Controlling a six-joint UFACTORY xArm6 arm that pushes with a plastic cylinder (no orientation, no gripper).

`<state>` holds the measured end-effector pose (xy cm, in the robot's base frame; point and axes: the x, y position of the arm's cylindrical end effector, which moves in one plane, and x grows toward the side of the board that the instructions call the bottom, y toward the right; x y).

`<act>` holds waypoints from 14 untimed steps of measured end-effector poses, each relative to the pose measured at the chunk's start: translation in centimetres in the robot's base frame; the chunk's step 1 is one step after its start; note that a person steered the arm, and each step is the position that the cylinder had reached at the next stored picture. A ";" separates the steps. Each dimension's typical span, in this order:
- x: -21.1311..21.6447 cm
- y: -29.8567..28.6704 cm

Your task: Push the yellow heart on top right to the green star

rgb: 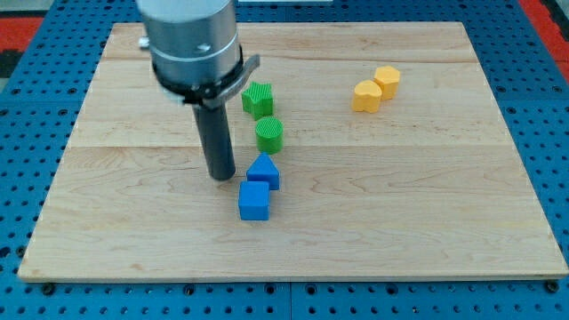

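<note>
No claw is fitted; my tip [222, 176] is set down near the surface's [427, 222] middle, just left of the blue blocks [259, 187]. The yellow heart [366, 96] lies untouched toward the top right corner, well apart from the green star [258, 99], so a long leftward push is judged outstanding.

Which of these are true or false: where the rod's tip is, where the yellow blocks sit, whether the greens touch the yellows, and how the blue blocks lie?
1. My tip is just left of the blue blocks. True.
2. The two yellow blocks lie at the view's bottom left. False: they are at the top right, side by side.
3. The green blocks touch the yellow ones. False: bare board separates them.
4. One blue block sits below the other. True.
</note>
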<state>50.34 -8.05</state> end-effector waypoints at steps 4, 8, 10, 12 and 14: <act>8.4 9.0; -5.7 8.6; -5.8 10.3; -10.9 25.8; -16.3 12.7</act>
<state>34.04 4.67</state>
